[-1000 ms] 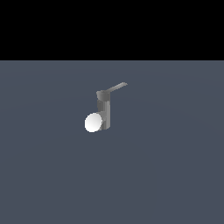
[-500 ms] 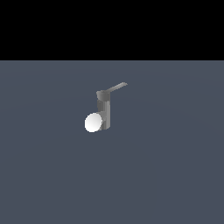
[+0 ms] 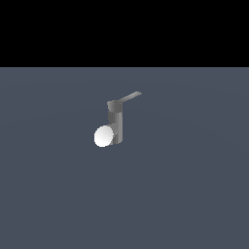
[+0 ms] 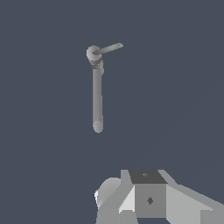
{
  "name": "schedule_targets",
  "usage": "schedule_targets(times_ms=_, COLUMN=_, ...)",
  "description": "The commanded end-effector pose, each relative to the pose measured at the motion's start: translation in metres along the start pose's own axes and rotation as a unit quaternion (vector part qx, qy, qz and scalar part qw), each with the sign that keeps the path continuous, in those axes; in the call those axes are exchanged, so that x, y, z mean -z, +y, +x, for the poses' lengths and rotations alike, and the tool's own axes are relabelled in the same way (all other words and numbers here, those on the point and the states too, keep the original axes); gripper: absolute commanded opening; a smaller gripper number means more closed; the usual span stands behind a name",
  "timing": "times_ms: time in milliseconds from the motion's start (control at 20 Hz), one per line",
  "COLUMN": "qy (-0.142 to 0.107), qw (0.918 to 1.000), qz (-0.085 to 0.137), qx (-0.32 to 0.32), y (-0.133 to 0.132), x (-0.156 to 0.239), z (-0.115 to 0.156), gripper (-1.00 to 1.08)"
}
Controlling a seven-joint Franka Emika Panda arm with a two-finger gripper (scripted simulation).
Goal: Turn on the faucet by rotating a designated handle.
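Matt grey faucet [image 3: 115, 125], smooth white spout end [image 3: 104, 136]

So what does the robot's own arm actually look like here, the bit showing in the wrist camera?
Only a small part shows, in the wrist view: blocky, angular housing in white and light grey, with a darker grey top panel and a small dark diamond mark on its front face. A rounded white piece sits beside it. No cables are visible, and the pincer's fingers are out of view. The exterior view shows no arm.
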State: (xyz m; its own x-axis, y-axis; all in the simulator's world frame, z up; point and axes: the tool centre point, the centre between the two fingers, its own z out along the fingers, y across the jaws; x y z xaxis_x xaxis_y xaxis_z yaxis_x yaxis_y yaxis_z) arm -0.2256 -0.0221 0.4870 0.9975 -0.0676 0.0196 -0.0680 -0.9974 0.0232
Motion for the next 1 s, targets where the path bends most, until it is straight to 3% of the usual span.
schedule_targets(times_ms=0, qy=-0.001, qw=0.9999, qz=0.004, qx=-0.011, y=-0.001, x=-0.002, z=0.006, gripper=-1.0)
schedule_targets(times_ms=500, qy=-0.011, qw=0.9945, qz=0.034, qx=-0.098, y=-0.006, x=-0.023, z=0.056, gripper=-1.0)
schedule_targets(times_ms=950, qy=-0.028, qw=0.9723, qz=0.057, qx=-0.225, y=-0.012, x=-0.064, z=0.12, gripper=-1.0)
